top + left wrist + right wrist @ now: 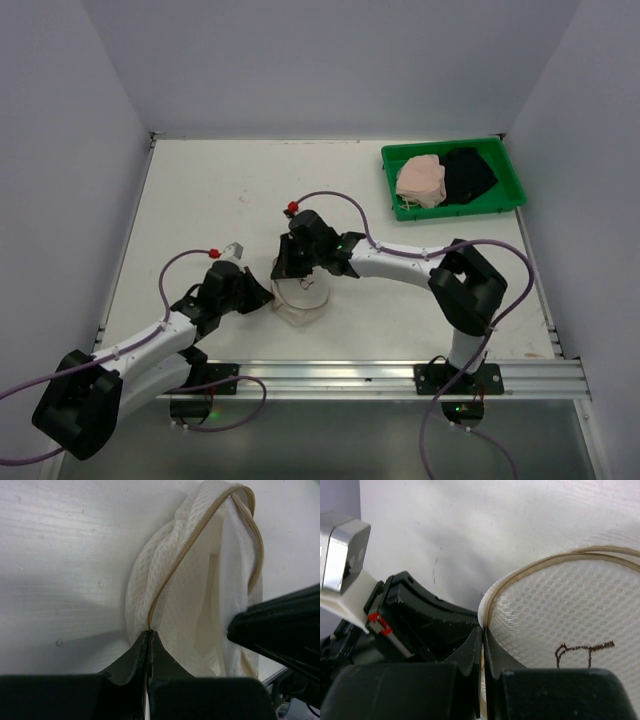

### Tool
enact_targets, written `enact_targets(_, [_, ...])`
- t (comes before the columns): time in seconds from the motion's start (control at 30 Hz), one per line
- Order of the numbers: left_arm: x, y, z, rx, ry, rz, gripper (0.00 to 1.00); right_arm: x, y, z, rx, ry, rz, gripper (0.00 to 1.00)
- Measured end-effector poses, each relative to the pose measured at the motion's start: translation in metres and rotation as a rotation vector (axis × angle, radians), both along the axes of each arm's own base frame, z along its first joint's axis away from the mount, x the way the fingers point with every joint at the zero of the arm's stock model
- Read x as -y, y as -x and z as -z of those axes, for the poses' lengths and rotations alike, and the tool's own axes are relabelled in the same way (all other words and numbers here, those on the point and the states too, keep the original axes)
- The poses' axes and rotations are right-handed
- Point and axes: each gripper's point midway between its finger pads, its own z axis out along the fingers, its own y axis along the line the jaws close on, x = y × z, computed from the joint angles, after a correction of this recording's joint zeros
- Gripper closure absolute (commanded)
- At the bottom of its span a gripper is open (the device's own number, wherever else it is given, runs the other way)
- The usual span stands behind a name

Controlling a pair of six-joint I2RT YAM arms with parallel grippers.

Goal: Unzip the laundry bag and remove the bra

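The cream-white mesh laundry bag [300, 305] stands on the table between my two grippers. My left gripper [265, 295] is shut, pinching the tan zipper seam at the bag's edge [149, 632]. The bag [200, 580] gapes along that seam and shows pale fabric inside. My right gripper [295, 275] is shut on the bag's rim [482, 632], right beside the left gripper's fingers [420, 620]. The bag's round face [570, 610] carries a dark bra pictogram [582, 652]. No bra can be made out inside the bag. No zipper pull shows.
A green tray [460, 208] at the back right holds a pink garment [420, 182] and a black garment [468, 172]. A metal rail [400, 378] runs along the near edge. Walls close in the table's left, back and right sides.
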Motion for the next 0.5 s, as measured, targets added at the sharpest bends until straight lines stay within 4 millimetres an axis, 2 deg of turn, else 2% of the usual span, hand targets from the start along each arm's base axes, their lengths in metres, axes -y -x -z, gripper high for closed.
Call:
enact_targets(0.13, [-0.003, 0.006, 0.008, -0.017, -0.004, 0.001, 1.0, -0.013, -0.007, 0.015, 0.006, -0.028, -0.003, 1.0])
enact_targets(0.3, [-0.002, 0.008, 0.008, -0.02, 0.006, 0.0, 0.99, -0.025, -0.012, 0.034, 0.005, -0.056, -0.013, 1.0])
enact_targets(0.43, [-0.004, 0.01, 0.005, -0.017, 0.007, -0.006, 0.8, -0.024, -0.01, 0.063, -0.026, -0.03, -0.009, 0.98])
enact_targets(0.5, [-0.008, 0.013, 0.005, -0.023, -0.008, -0.014, 0.76, -0.019, -0.007, 0.077, -0.047, -0.013, -0.001, 0.98])
